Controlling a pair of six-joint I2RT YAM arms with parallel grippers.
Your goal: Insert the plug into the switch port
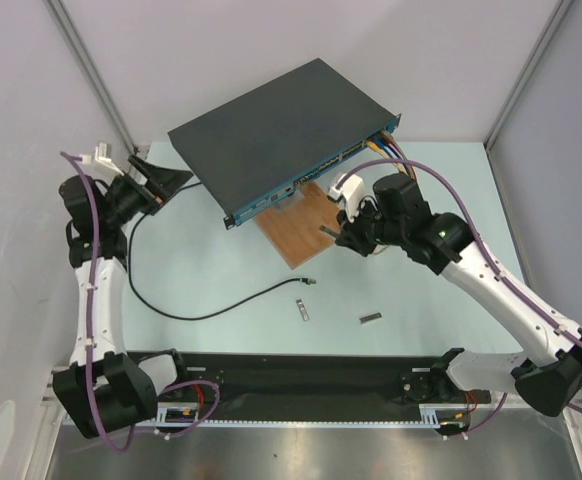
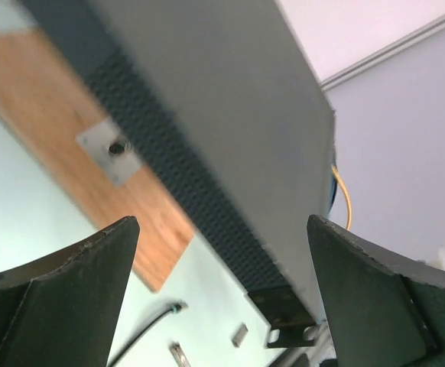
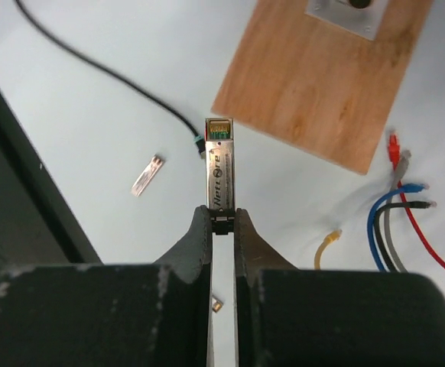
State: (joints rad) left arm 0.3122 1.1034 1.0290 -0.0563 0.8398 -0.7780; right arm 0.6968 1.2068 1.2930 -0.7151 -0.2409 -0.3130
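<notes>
- The left gripper (image 2: pixel 222 223) stands wide open with nothing between its fingers. It hovers by the left corner of the box (image 1: pixel 281 120), whose grey side fills its wrist view.
- The black cable (image 1: pixel 211 313) runs from under that gripper, curves across the table and ends at a connector (image 1: pixel 309 282).
- The connector lies flat on the table just off the near corner of the wooden board (image 1: pixel 301 235). It is apart from both grippers and touches neither.
- Two silver sticks (image 1: pixel 302 311) (image 1: pixel 371 318) lie loose nearer the arm bases.
- The port (image 1: pixel 321 172) is one of the row on the box's blue face, which looks towards the board. I cannot tell from here which sockets are free.
- The right gripper (image 3: pixel 222 218) is closed on the tail of a silver module (image 3: pixel 220 168), held out in front of the fingers above the table.
- Step in hand, as I judge it: the pick-up is done, since the module is already held.
- Next move: the right gripper has to carry its module to the port on the blue face. The tip then needs squaring to the blue face before it is pushed in.
- The right arm is to do it with the module it already holds.
</notes>
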